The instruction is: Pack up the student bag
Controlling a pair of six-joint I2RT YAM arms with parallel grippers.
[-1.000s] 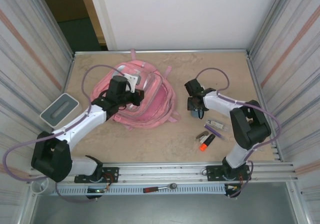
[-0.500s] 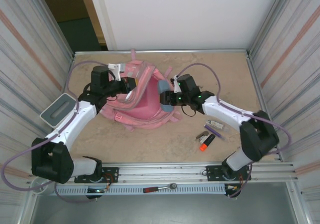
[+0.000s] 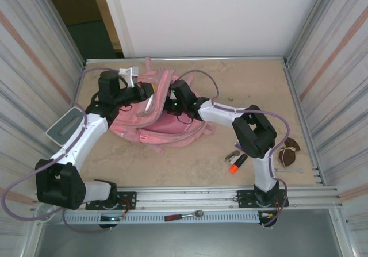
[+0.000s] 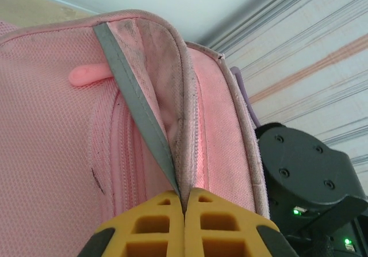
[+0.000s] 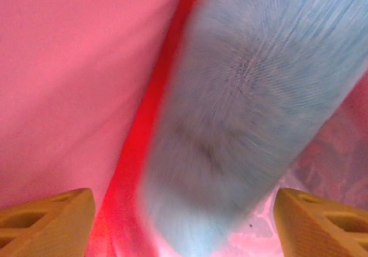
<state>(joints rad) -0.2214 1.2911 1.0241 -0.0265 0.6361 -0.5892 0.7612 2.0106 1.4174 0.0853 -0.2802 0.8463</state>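
The student bag (image 3: 167, 125), a large pink backpack, lies at the back left of the table with its top flap pulled up. My left gripper (image 3: 150, 94) is shut on the edge of that flap, pinching the grey zip strip (image 4: 123, 79) between its yellow fingers; the tips of the left gripper (image 4: 184, 195) meet on the fabric. My right gripper (image 3: 174, 100) reaches into the bag's opening. In the right wrist view a light blue fuzzy item (image 5: 247, 96) lies on the pink lining, and the right gripper (image 5: 184, 202) stands open with a gap on each side of it.
A small grey-white box (image 3: 68, 125) sits at the left wall. An orange marker (image 3: 238, 164), small metal bits (image 3: 233, 154), a brown lump (image 3: 288, 148) and a wrench (image 3: 287, 171) lie at the front right. A ratchet (image 3: 184, 215) rests on the front rail.
My right arm swung left from the table's right side into the bag with the blue item, then its jaws widened. My left gripper drew the flap up and back.
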